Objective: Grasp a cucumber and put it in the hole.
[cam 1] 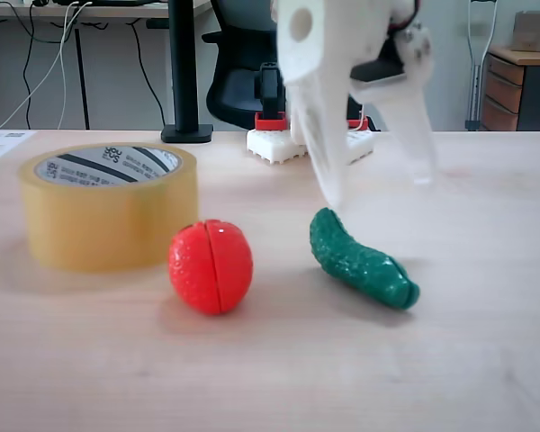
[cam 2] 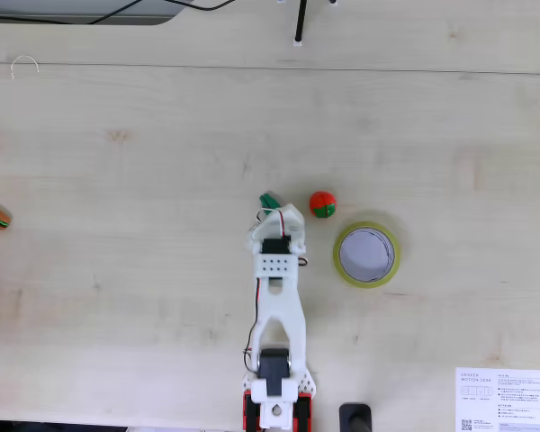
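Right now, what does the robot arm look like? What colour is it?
The arm is mostly white plastic, long and narrow from above, with black motor blocks set into it. Its base is red and black. Thin red and dark wires loop near the gripper, which has two white, pointed fingers, blurry in the low fixed view. A row of small holes dots the wrist.

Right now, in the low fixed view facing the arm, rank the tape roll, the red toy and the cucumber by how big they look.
1. Tape roll, clearly the largest.
2. Cucumber and red toy: no clear ranking. The cucumber looks longer, the red toy rounder and taller. Both lie nearer the camera than the roll, so nearness does not explain the roll's lead.
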Controlling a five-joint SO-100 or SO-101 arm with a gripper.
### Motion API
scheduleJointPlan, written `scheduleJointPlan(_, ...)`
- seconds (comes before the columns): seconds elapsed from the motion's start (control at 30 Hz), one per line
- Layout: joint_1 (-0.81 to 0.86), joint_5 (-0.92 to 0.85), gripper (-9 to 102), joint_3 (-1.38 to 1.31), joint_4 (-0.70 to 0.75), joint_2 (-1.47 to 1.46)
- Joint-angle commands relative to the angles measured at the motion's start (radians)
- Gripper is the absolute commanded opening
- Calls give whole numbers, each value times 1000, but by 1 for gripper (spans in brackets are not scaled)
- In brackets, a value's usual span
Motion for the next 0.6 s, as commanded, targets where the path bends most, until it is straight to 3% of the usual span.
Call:
scheduleJointPlan(0.0,-6,-5,39,-77,-78,-23)
scheduleJointPlan(0.57,26,-5,40,-84,-219,-167)
